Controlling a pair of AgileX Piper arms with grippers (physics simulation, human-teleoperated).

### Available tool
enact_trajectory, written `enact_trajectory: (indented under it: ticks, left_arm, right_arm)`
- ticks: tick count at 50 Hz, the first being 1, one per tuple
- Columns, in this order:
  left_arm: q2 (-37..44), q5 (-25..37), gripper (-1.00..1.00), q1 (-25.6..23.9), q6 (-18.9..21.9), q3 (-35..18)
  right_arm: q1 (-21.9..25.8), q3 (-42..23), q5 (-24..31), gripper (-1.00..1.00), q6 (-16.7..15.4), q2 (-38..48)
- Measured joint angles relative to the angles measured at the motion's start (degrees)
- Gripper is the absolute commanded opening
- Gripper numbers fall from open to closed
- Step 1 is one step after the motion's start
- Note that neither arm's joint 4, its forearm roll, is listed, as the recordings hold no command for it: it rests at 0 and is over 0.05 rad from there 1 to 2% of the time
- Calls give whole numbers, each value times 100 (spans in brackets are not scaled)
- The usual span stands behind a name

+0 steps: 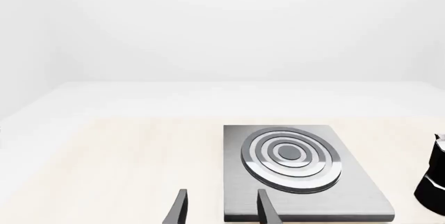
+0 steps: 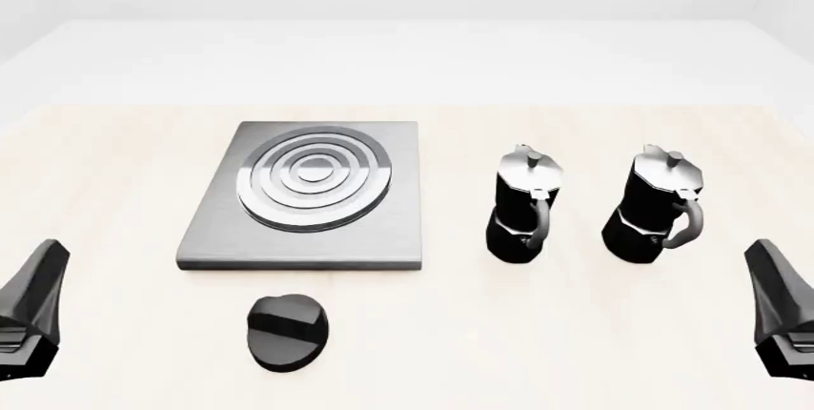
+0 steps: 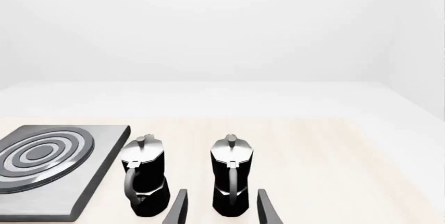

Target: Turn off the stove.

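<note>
The stove [image 2: 305, 195] is a flat brushed-steel plate with raised concentric rings, lying left of centre on the table; it also shows in the left wrist view [image 1: 299, 172] and the right wrist view [image 3: 49, 166]. Its small round black knob [image 2: 288, 331] with a ridge lies on the table just in front of the plate. My left gripper [image 2: 32, 310] hangs at the near left edge, well left of the knob; its fingers [image 1: 221, 208] stand apart with nothing between them. My right gripper [image 2: 779, 315] is at the near right edge, open and empty [image 3: 221, 208].
Two black-and-silver moka pots [image 2: 524, 205] [image 2: 658, 205] stand upright side by side to the right of the stove, handles facing the near side. The light wooden tabletop [image 2: 114, 162] ends at a white back surface.
</note>
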Motion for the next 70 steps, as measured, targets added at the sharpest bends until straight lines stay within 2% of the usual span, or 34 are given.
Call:
enact_trajectory:
  ticks: [25,34,43,53,70]
  left_arm:
    - [12,53,100,-79,98,-10]
    - [341,-93,100,-147,88,-84]
    - [1048,-120,100,-342,-55,-504]
    - [1801,237,100,-588,28,-1136]
    - [2919,1433,100,-1215,880,-2128]
  right_arm:
    - [47,-4,-108,100,-40,135]
    - [98,0,-136,100,-48,173]
    - [136,2,-145,100,-42,191]
    - [166,3,-132,100,-18,181]
    - [218,4,-190,100,-12,258]
